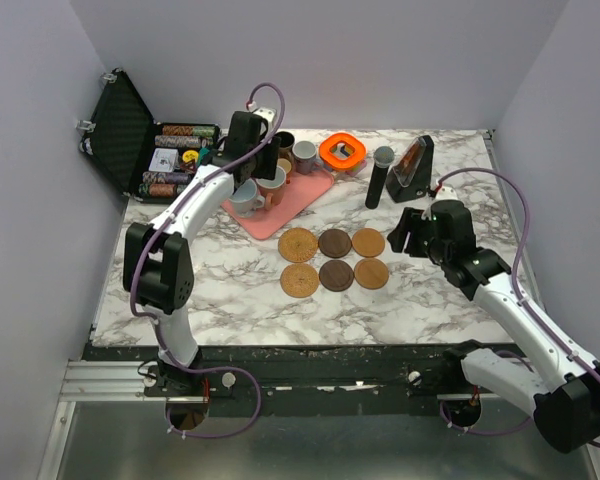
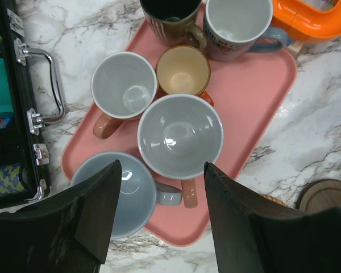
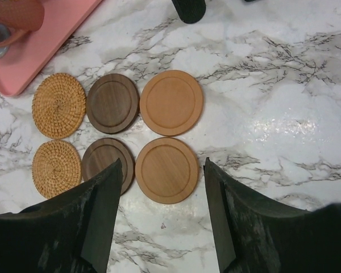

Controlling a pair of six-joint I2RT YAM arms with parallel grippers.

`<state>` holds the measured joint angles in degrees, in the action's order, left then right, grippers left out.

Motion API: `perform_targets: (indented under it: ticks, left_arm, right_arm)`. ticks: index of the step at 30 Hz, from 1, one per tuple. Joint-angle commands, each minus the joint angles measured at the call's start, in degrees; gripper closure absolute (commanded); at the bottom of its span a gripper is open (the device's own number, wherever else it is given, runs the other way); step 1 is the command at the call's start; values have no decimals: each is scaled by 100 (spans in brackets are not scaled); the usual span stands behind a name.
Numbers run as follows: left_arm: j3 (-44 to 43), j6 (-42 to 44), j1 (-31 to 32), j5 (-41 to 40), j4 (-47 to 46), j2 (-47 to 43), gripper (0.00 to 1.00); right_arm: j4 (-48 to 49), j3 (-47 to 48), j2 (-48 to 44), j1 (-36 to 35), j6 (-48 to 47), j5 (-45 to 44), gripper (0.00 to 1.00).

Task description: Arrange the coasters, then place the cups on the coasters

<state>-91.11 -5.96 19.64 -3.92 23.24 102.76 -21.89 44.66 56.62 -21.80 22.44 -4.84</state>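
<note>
the left claw (image 2: 162,164) hangs over the flat pink plastic tray (image 2: 256,96), its two dark fingers spread and gripping nothing. right under the gap sits a wide cup with a grey inside and a pinkish-brown handle (image 2: 180,135). i cannot tell whether the fingertips reach down to its rim. the pale blue cup (image 2: 131,190) lies partly under the left finger. farther up the tray stand a second grey-lined cup with a pinkish-brown handle (image 2: 124,85), a small copper-orange cup (image 2: 183,69), a dark ribbed cup (image 2: 170,20) and a grey mug with a blue-grey handle (image 2: 236,23). all six stand on the tray.

the right claw (image 3: 162,161) is released too, fingers wide, above the white marble tabletop (image 3: 284,114). below it, six round coasters lie in two rows of three, just beside one another: two woven rattan discs (image 3: 58,105) on the left, two dark brown wooden discs (image 3: 112,102) in the middle and two light tan wooden discs (image 3: 171,102) on the right. the near tan disc (image 3: 166,169) shows in the gap between the fingers. the near dark one is partly hidden by the left finger.
</note>
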Motion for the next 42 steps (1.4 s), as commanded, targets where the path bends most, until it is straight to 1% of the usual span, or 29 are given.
perform_targets:
  ticks: [1,5,10,12,13,19,22,25,32,35,37,42]
  left_arm:
    - [-284,235,5,-47,453,332,34]
    - [-469,297,5,-196,558,622,36]
    - [-548,350,-4,-188,541,886,41]
    - [-601,358,-4,-188,541,991,47]
    - [-627,367,-4,-188,532,1044,48]
    - [-812,376,-30,-275,514,1281,49]
    - [-899,323,-48,-380,532,1378,52]
    - [-926,288,-48,-478,541,1440,52]
    - [-1013,200,-48,-434,602,1606,53]
    - [-1067,130,-48,-451,637,1651,62]
    - [-1075,95,-48,-443,629,1659,70]
    - [-1154,-11,-57,-416,672,1686,84]
  right_arm:
    - [141,-195,-186,-35,6,-8,33]
    - [141,-327,-222,-35,41,-26,33]
    - [150,-406,-187,-35,59,18,34]
    - [150,-406,-178,-35,50,53,34]
    - [150,-423,-186,-26,59,62,34]
    - [141,-485,-195,-26,68,71,34]
    - [141,-520,-195,-35,77,80,34]
    - [141,-538,-178,-35,85,97,34]
    - [141,-555,-125,-35,103,106,34]
    - [150,-582,-142,-26,103,71,34]
    - [141,-590,-151,-35,103,62,34]
    - [106,-590,-186,-35,94,45,34]
